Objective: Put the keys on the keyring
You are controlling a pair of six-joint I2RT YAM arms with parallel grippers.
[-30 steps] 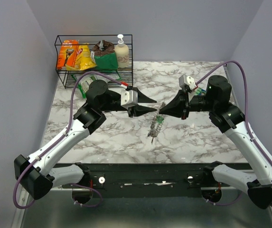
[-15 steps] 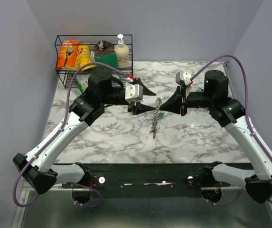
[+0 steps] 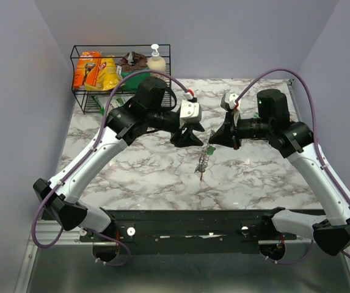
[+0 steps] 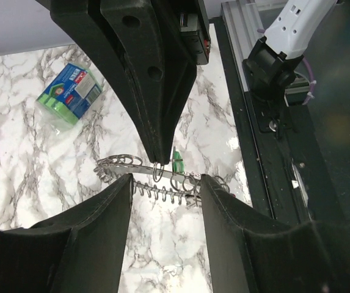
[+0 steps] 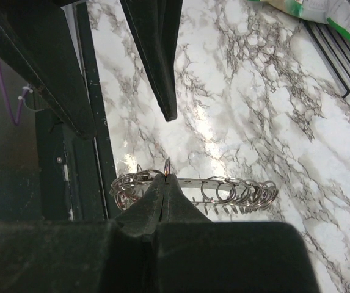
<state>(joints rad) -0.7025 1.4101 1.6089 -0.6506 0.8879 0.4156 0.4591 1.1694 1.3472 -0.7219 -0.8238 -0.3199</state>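
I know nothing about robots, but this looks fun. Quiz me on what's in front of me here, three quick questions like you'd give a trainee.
1. True or false: the right gripper is shut on the keyring.
2. In the left wrist view, what colour is the small key at the keyring? A red, B green, C blue.
3. In one word: is the left gripper open or shut?

Key: 1 true; 2 B; 3 open.
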